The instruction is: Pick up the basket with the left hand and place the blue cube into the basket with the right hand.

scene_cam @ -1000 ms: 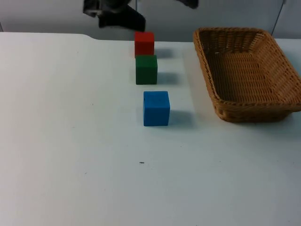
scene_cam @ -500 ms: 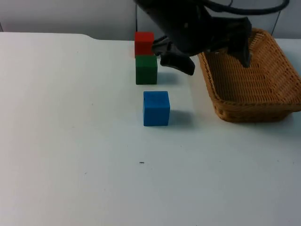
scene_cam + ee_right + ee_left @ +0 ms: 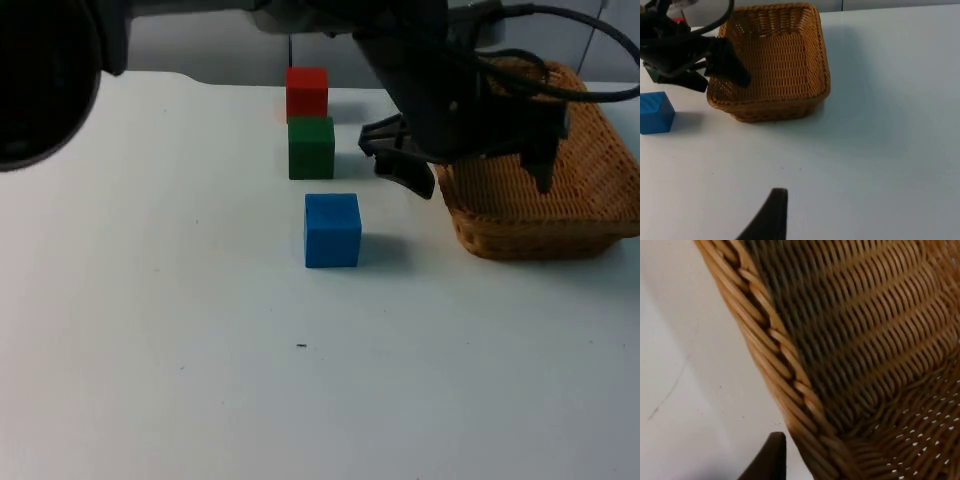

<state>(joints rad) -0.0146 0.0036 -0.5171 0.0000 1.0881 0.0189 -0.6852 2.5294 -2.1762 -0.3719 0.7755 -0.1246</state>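
Observation:
The wicker basket (image 3: pixel 540 236) rests on the table at the right, and its woven rim (image 3: pixel 790 385) fills much of the left wrist view. My left gripper (image 3: pixel 475 165) hangs open over the basket's left wall. One finger (image 3: pixel 405 172) is outside the wall on the table side and the other finger (image 3: pixel 545 160) is over the basket's inside. It holds nothing. The blue cube (image 3: pixel 332 230) stands alone on the table, left of the basket (image 3: pixel 775 107), and appears again as the blue cube (image 3: pixel 655 112) from the right arm. My right gripper (image 3: pixel 771 215) waits beyond the basket's right side.
A green cube (image 3: pixel 311 147) and a red cube (image 3: pixel 306 92) stand in a row behind the blue cube. The left arm's dark bulk (image 3: pixel 40 80) crosses the back of the table. Bare white table lies in front of the cubes and right of the basket.
The left arm has swung in from the back of the table, over the red and green cubes, and come down onto the basket's left wall. Cubes and basket have not moved.

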